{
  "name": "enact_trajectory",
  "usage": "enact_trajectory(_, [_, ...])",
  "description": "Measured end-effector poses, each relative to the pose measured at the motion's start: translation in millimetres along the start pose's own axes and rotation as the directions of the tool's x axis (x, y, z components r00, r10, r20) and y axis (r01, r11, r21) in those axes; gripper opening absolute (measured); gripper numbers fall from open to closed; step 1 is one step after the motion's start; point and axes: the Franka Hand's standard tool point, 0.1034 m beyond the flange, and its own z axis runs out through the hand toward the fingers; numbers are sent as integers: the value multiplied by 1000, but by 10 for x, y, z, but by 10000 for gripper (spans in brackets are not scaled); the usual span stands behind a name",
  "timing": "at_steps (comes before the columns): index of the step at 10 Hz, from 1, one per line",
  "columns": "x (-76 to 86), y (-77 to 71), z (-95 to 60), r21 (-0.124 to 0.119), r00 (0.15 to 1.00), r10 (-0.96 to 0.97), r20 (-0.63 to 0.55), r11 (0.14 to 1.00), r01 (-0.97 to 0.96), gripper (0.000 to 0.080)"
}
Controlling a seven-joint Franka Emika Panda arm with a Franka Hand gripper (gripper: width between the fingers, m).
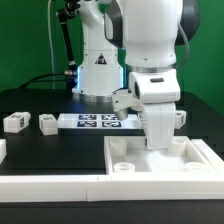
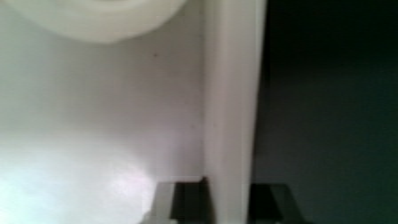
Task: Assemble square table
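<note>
Robot hand clamped tight on the thin raised rim of the square panel, which lies flat on the black surface. Likely step: sliding the panel into position, and the next move needs a steady pull without the rim slipping. The panel is smooth matte white plastic with round sockets. A blocky tagged leg and a second leg sit well apart from the panel

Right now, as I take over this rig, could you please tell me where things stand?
The gripper is shut on the raised rim of the square panel, which lies flat at the table's front. The sockets in view look empty. Two legs lie loose to the exterior view's left of the marker board; a third leg seems to sit behind the arm. No leg is fitted yet.
</note>
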Motion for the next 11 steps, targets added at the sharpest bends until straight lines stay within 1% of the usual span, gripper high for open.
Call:
enact_trajectory(6, [-7, -4, 6, 2, 1000, 17, 1, 1000, -17, 67])
enact_trajectory(7, [-8, -4, 6, 2, 1000, 18, 1, 1000, -18, 258])
enact_trajectory(8, [-8, -4, 6, 2, 1000, 18, 1, 1000, -18, 428])
enact_trajectory(9, [-10, -4, 7, 2, 1000, 18, 1, 1000, -18, 428])
enact_trajectory(10, [-10, 0, 3, 1, 1000, 18, 1, 1000, -18, 581])
enact_trajectory(11, [-10, 3, 1, 0, 1000, 18, 1, 1000, -18, 635])
